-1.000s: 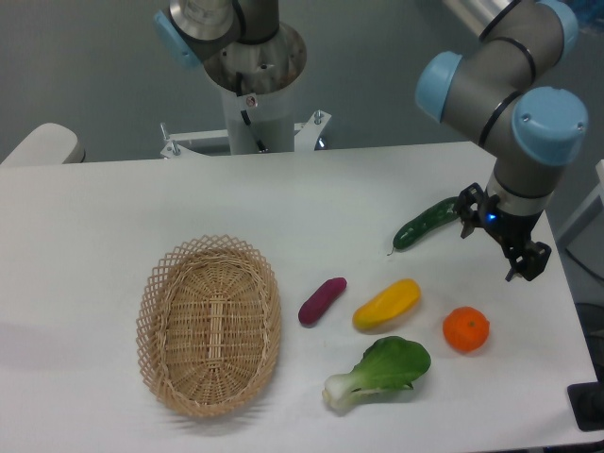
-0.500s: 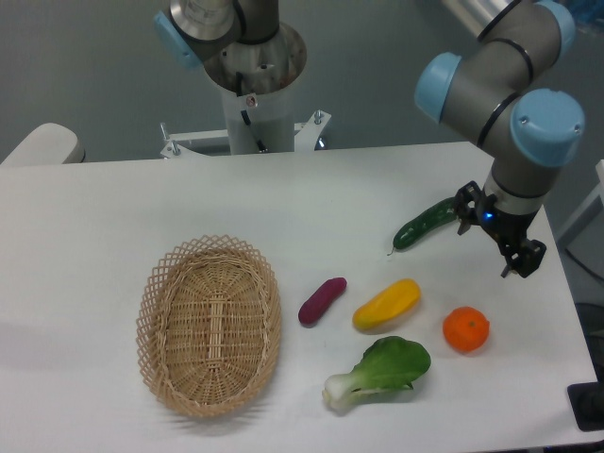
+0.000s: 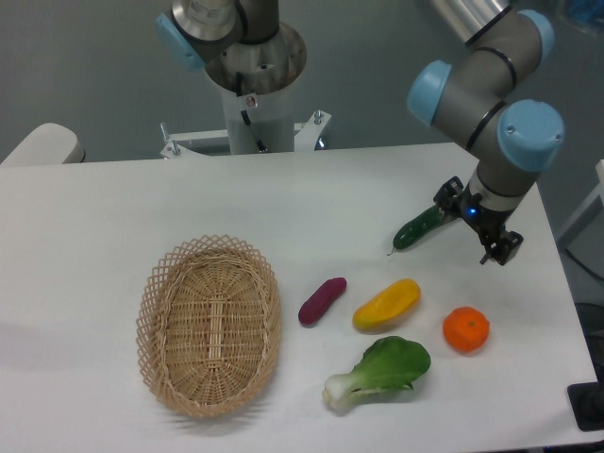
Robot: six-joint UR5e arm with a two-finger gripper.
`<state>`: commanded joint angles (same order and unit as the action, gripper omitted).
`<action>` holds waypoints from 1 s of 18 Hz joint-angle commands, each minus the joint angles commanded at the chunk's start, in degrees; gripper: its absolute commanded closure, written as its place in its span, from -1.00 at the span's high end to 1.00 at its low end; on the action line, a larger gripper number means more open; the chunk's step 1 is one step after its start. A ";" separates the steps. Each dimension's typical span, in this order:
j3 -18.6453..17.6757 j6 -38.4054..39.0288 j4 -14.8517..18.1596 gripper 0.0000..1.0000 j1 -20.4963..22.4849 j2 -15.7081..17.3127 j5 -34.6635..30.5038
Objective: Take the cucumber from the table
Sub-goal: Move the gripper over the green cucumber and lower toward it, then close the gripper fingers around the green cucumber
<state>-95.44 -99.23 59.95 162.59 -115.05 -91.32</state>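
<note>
From my station I see the gripper (image 3: 475,226) has shifted up and to the left over the last second, so it now hangs right at the upper end of the cucumber (image 3: 418,227), where a moment ago it sat further off toward the table's right edge. Its two fingers are spread apart with nothing between them, one finger near the cucumber's top end and the other (image 3: 503,248) out to the lower right. The cucumber itself has not budged: it lies on the table (image 3: 142,208) on a slant, thin stem tip pointing down-left, well apart from the yellow vegetable (image 3: 387,304) below it and the orange (image 3: 466,329) further down to the right. I judge this to be the closing stretch of the approach; the claw is lining up but does not yet straddle the cucumber's body. I cannot tell its height above the tabletop from this single view, so whether a descent is needed remains a guess.
</note>
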 joint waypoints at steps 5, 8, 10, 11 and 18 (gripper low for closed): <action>-6.15 -0.35 -1.85 1.00 1.06 1.84 -0.27; -9.06 -1.23 -7.21 1.00 1.24 1.93 -0.35; -9.76 -2.02 -7.57 1.00 1.32 1.85 -0.70; -10.20 -2.02 -7.66 1.00 1.50 1.93 -0.79; -11.96 -2.11 -8.01 1.00 2.73 1.93 -0.79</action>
<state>-107.40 -101.34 51.94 165.32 -113.12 -92.11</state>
